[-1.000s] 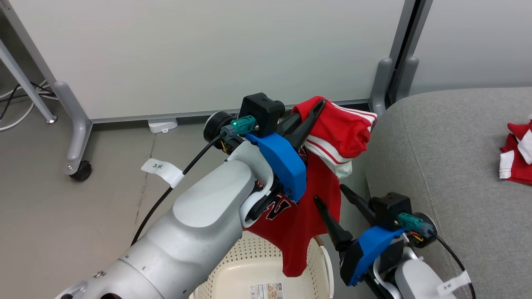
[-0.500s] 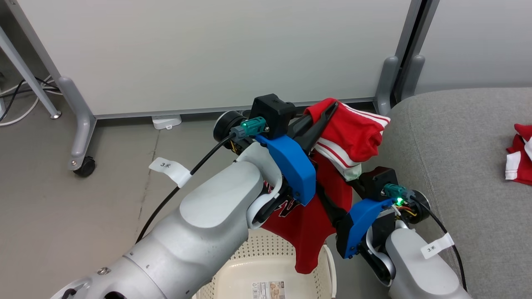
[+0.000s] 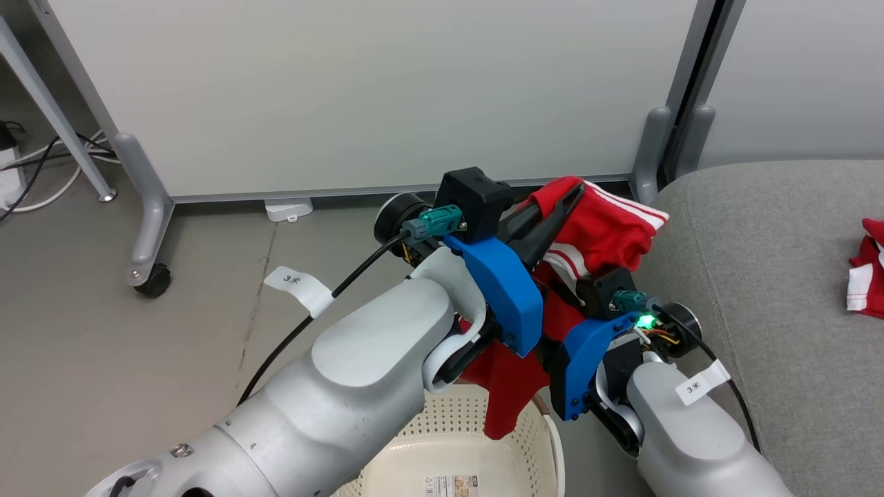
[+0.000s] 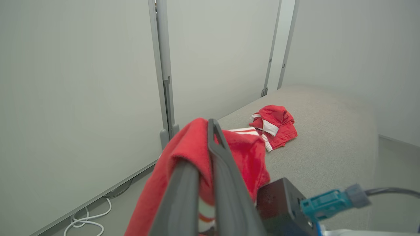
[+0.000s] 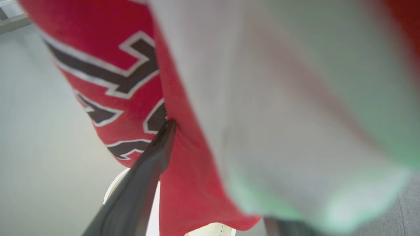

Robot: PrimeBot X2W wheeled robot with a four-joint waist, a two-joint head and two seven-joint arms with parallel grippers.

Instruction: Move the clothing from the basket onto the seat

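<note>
My left gripper (image 3: 572, 195) is shut on the red jersey (image 3: 608, 228), pinching a bunched fold with white stripes; in the left wrist view the fingers (image 4: 216, 157) are pressed together through the cloth. The jersey hangs down over the cream basket (image 3: 545, 442), lettering (image 5: 124, 82) facing my right wrist. My right gripper (image 3: 573, 304) sits low against the hanging cloth, open, one finger (image 5: 147, 170) touching the fabric and the other mostly hidden by a blurred white fold. A second red garment (image 4: 274, 126) lies on the grey seat (image 3: 773, 276).
White partition panels on grey feet, one with a caster (image 3: 152, 279), stand behind the basket and beside the seat. Cables (image 3: 34, 172) trail on the floor at far left. A small white box (image 3: 286, 207) sits at the panel's base.
The camera has shifted a little. My right gripper moved sideways in toward the hanging jersey. The left gripper keeps its hold on the jersey.
</note>
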